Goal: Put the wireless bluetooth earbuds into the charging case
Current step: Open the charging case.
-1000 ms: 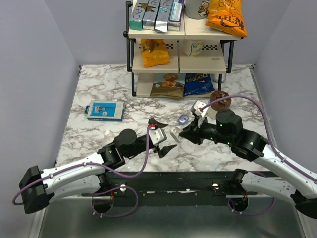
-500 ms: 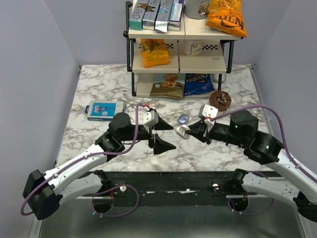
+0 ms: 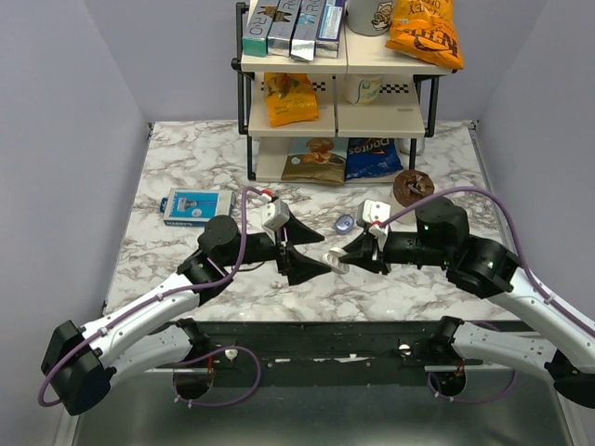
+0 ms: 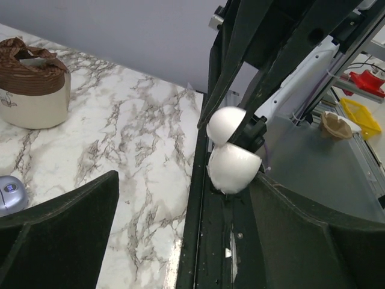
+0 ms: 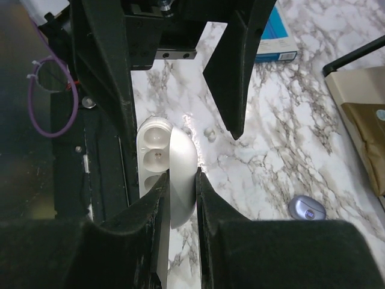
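Observation:
The charging case point(image 5: 171, 174) is a white clamshell hanging open, with three round wells point(image 5: 155, 150) showing in one half. My right gripper point(image 5: 180, 180) is shut on its domed half and holds it above the table's near edge point(image 3: 337, 261). In the left wrist view the case's two white halves point(image 4: 233, 153) hang just beyond my left gripper point(image 4: 186, 241). That gripper point(image 3: 321, 254) is open wide, with one finger point(image 4: 313, 241) close beside the case. Two tiny pale rounded pieces point(image 5: 210, 133), seemingly the earbuds, lie on the marble under the left fingers.
A small lavender-blue rounded object point(image 3: 344, 223) lies on the marble behind the grippers. A blue box point(image 3: 197, 207) lies at the left. A brown-topped cup point(image 3: 412, 187) and a snack rack point(image 3: 335, 111) stand at the back. The black base rail point(image 4: 207, 241) runs along the near edge.
The right gripper lifted the case a little higher. The left gripper swung up and right, and its open fingers now flank the case.

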